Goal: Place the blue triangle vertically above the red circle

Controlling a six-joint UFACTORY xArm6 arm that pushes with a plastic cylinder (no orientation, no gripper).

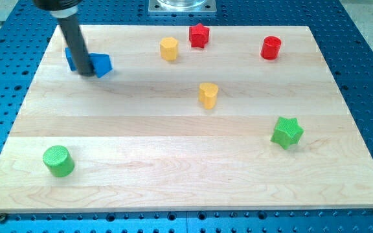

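Observation:
The blue triangle (101, 65) lies near the board's top left, touching the right side of my rod. My tip (85, 72) rests on the board between the blue triangle and a second blue block (70, 59), which the rod partly hides on its left. The red circle (271, 47), a short red cylinder, stands near the view's top right, far to the right of the triangle and slightly higher in the view.
A yellow block (168, 48) and a red star (199, 35) sit at the top middle. Another yellow block (208, 94) is near the centre. A green star (287, 131) is at the right, a green cylinder (58, 160) at the bottom left. The wooden board (186, 175) ends at a blue perforated table.

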